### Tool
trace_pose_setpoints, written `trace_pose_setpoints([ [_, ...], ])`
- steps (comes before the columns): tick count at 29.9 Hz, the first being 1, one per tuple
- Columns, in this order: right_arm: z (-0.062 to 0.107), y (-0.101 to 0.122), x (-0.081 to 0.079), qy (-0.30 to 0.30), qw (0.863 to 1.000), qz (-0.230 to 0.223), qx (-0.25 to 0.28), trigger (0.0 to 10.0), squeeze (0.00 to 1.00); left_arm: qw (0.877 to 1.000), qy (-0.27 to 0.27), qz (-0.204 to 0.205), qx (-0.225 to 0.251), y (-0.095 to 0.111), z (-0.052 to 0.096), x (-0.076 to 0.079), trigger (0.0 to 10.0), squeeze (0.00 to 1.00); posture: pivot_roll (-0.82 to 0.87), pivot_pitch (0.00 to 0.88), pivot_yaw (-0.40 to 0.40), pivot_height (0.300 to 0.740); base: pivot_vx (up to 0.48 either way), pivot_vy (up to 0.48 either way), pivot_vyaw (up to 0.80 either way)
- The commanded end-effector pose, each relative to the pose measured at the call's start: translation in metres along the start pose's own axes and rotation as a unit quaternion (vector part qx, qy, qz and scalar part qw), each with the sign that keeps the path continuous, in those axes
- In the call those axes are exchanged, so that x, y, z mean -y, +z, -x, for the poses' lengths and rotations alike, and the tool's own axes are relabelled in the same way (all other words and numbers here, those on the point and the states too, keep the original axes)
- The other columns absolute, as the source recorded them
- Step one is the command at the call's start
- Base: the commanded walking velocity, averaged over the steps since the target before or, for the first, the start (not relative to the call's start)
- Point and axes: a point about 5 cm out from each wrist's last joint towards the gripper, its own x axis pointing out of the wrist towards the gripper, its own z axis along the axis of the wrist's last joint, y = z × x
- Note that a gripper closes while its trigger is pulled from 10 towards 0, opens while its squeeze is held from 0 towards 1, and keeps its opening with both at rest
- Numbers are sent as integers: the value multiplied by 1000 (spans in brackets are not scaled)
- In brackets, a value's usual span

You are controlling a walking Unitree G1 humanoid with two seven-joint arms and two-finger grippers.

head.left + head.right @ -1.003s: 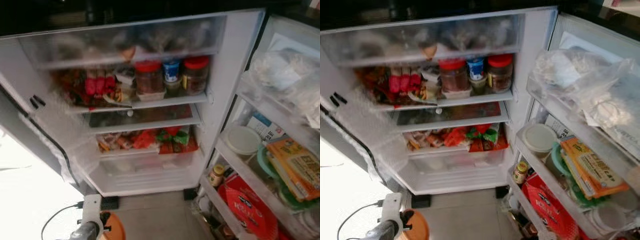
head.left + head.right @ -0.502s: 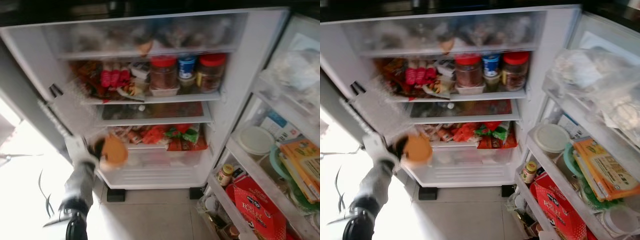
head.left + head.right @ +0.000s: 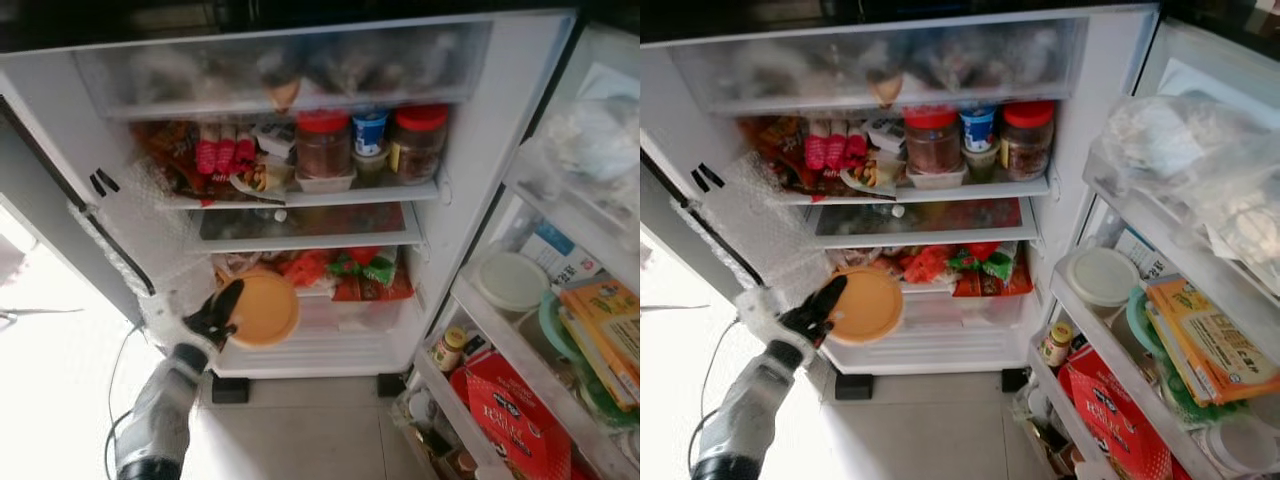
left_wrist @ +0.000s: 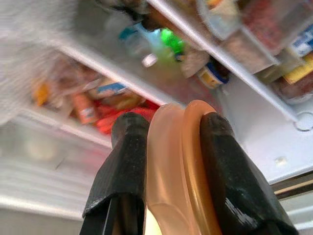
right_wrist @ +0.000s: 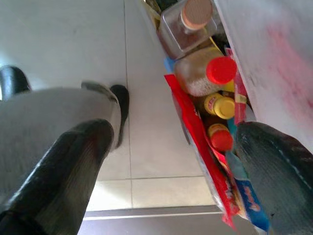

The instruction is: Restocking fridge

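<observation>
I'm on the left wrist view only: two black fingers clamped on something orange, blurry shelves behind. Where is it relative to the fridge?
Observer: The left end effector holds the orange container in front of the lower shelf, beside the red and green packets.
Operator: Room on the shelf above?
Observer: The glass shelf above looks mostly bare.
Operator: And the right arm?
Observer: The right end effector hangs open over the floor tiles, by bottles low in the door.
</observation>
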Motion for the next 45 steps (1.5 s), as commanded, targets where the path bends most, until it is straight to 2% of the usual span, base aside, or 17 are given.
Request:
trace_pose_setpoints([
  [1, 1, -8, -2, 10, 1000, 11, -14, 10000, 0, 1000, 1, 8, -1, 4, 4, -1, 10000, 0, -32, 76, 18, 740, 0, 0, 0],
  [5, 1, -5, -2, 13, 1000, 15, -9, 10000, 0, 998, -17, 56, 11, 10, -1, 11, 10000, 0, -35, 80, 13, 740, 0, 0, 0],
  [10, 1, -6, -4, 23, 999, 38, -12, 10000, 0, 999, -36, 39, -10, 8, -8, 17, 10000, 0, -38, 83, 17, 740, 0, 0, 0],
  [12, 1, -10, -6, 30, 998, 43, -19, 10000, 0, 999, -40, 34, -16, 11, -17, 21, 10000, 0, -57, 91, 29, 740, 0, 0, 0],
  [20, 1, -12, -8, 25, 999, 38, -20, 10000, 0, 999, -42, 24, -24, 16, -22, 21, 10000, 0, -61, 101, 40, 740, 0, 0, 0],
  [23, 0, -8, -9, 26, 998, 59, -17, 10000, 0, 999, -44, 20, -26, 17, -22, 21, 10000, 0, -57, 102, 43, 740, 0, 0, 0],
  [25, 0, -6, -9, 22, 993, 112, -13, 10000, 0, 998, -45, 17, -29, 16, -23, 22, 10000, 0, -53, 102, 44, 740, 0, 0, 0],
  [26, 0, -6, -10, 26, 986, 162, -11, 10000, 0, 998, -46, 17, -30, 16, -23, 23, 10000, 0, -51, 102, 44, 740, 0, 0, 0],
  [27, 0, -6, -10, 26, 986, 162, -11, 10000, 0, 998, -46, 17, -30, 16, -23, 23, 10000, 0, -51, 102, 44, 740, 0, 0, 0],
  [30, 1, -8, -15, 48, 949, 312, -6, 10000, 0, 998, -49, 15, -33, 15, -24, 24, 10000, 0, -54, 104, 43, 740, 0, 0, 0],
  [31, 1, -9, -16, 54, 940, 338, -7, 10000, 0, 998, -49, 14, -34, 14, -24, 24, 10000, 0, -54, 104, 42, 740, 0, 0, 0],
  [33, 1, -10, -16, 58, 931, 360, -10, 10000, 0, 998, -50, 13, -36, 14, -24, 24, 10000, 0, -55, 104, 41, 740, 0, 0, 0],
  [37, 1, -11, -16, 57, 931, 361, -12, 10000, 0, 998, -52, 13, -36, 14, -25, 26, 10000, 0, -53, 103, 42, 740, 0, 0, 0],
  [38, 2, -12, -15, 54, 939, 340, -13, 10000, 0, 998, -53, 12, -37, 14, -25, 26, 10000, 0, -52, 104, 43, 740, 0, 0, 0],
  [40, 2, -13, -15, 53, 940, 337, -15, 10000, 0, 998, -52, 11, -36, 14, -26, 26, 10000, 0, -51, 104, 43, 740, 0, 0, 0],
  [42, 2, -14, -15, 56, 947, 315, -17, 10000, 0, 998, -46, 9, -36, 14, -26, 25, 10000, 0, -49, 103, 44, 740, 0, 0, 0],
  [45, 2, -14, -15, 56, 946, 317, -18, 10000, 0, 998, -45, 8, -34, 15, -26, 25, 10000, 0, -49, 102, 44, 740, 0, 0, 0],
])
